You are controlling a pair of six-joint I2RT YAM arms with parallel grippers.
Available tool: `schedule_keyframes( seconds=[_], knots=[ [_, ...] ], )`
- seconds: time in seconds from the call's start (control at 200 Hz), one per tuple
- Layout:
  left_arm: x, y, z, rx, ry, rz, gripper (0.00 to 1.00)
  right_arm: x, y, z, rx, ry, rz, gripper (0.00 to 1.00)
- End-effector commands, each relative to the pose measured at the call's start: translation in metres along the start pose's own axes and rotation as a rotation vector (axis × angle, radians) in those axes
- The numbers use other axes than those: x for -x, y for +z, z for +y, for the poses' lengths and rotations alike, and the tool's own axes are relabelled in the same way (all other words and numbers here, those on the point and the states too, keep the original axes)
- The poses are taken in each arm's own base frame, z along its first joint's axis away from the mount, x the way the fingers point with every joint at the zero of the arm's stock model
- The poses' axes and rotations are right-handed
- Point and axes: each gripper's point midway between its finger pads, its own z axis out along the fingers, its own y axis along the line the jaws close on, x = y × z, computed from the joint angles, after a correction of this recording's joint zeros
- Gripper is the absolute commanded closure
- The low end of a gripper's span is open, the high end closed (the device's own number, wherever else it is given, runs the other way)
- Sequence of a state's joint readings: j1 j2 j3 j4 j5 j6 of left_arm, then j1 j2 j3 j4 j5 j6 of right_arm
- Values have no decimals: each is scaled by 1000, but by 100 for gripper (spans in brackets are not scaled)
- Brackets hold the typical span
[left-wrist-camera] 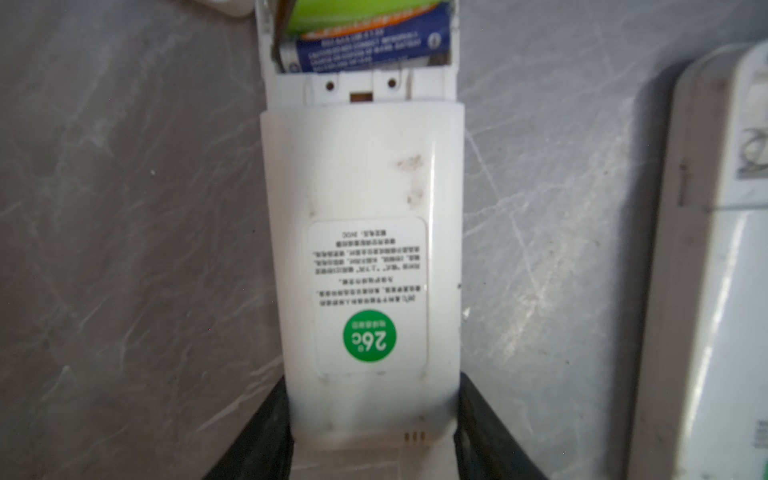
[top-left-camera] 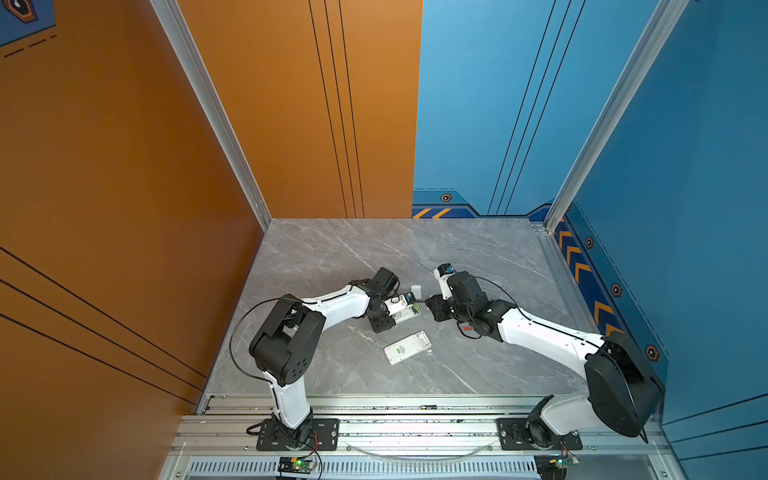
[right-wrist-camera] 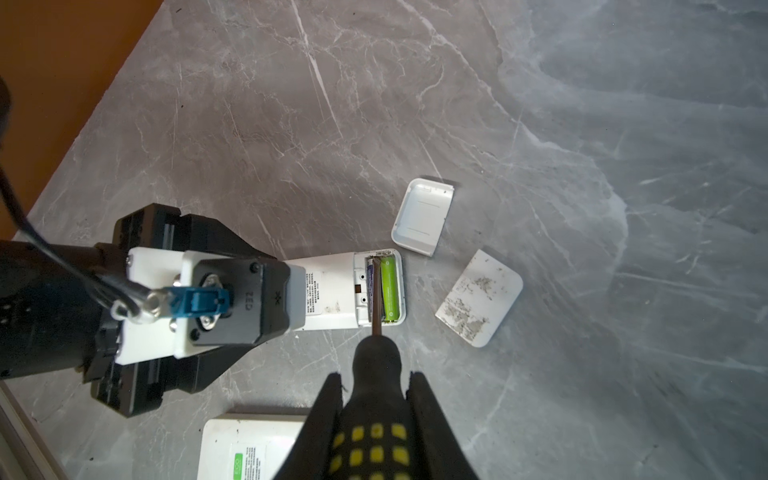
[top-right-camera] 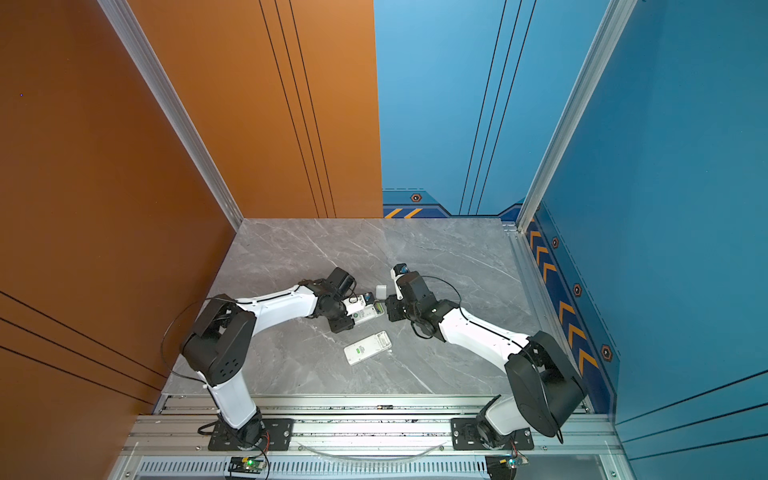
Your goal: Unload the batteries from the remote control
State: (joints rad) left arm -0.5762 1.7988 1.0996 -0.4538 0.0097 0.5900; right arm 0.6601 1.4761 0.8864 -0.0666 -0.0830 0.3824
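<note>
Now | left jaws pinch remote [right-wrist-camera: 332, 291] | right jaws pinch screwdriver [right-wrist-camera: 376, 361], tip at blue battery's end

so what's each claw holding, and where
left claw clamps the white remote by its sides near the label; right claw holds the screwdriver by its black-and-yellow handle

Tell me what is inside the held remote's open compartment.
A green battery and a blue battery lie inside, the screwdriver tip at the blue one's end. Anything beneath them is hidden.

The site was a robotics lab cell: orange wall panel [top-left-camera: 104, 187], blue wall panel [top-left-camera: 685, 166], aluminium frame post [top-left-camera: 205, 104], marble-pattern tabletop [top-left-camera: 332, 257], near mounting rail [top-left-camera: 415, 430].
</note>
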Motion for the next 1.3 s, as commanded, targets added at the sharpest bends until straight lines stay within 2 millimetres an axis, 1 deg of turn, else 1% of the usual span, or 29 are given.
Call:
schedule_keyframes(
  seconds=[0.0,0.11,0.22,0.345,0.425,0.5,0.546,0.631,0.731,0.901,0.966,1.086,1.216,1.291],
  knots=[
    [-20,8,1,41,33,77,100,-25,7,6,35,-22,127,100],
    [-15,5,1,51,36,46,100,-21,13,10,51,-11,123,100],
    [-10,1,5,89,44,25,100,-7,17,16,74,14,94,100],
    [-7,0,3,89,49,17,100,1,20,23,101,20,101,100],
    [-9,2,4,97,47,30,100,3,19,26,108,4,119,100],
    [-10,3,4,92,35,30,100,-2,15,25,95,-14,145,100],
    [-13,5,4,84,22,39,100,-4,11,21,75,-11,145,100],
    [-16,9,2,50,-3,47,100,0,0,16,50,7,96,100],
    [-20,12,1,44,-19,60,100,0,-11,13,39,22,59,100],
    [-23,14,2,38,-31,70,100,-8,-23,12,38,44,45,100],
    [-24,14,2,34,-32,75,100,-11,-26,9,23,50,35,100],
    [-25,14,1,24,-32,75,100,-14,-26,5,19,71,21,100],
    [-25,14,0,18,-31,74,100,-15,-19,6,22,75,20,100],
    [-26,14,-1,14,-31,76,100,-16,-16,3,10,86,16,100]
  ],
)
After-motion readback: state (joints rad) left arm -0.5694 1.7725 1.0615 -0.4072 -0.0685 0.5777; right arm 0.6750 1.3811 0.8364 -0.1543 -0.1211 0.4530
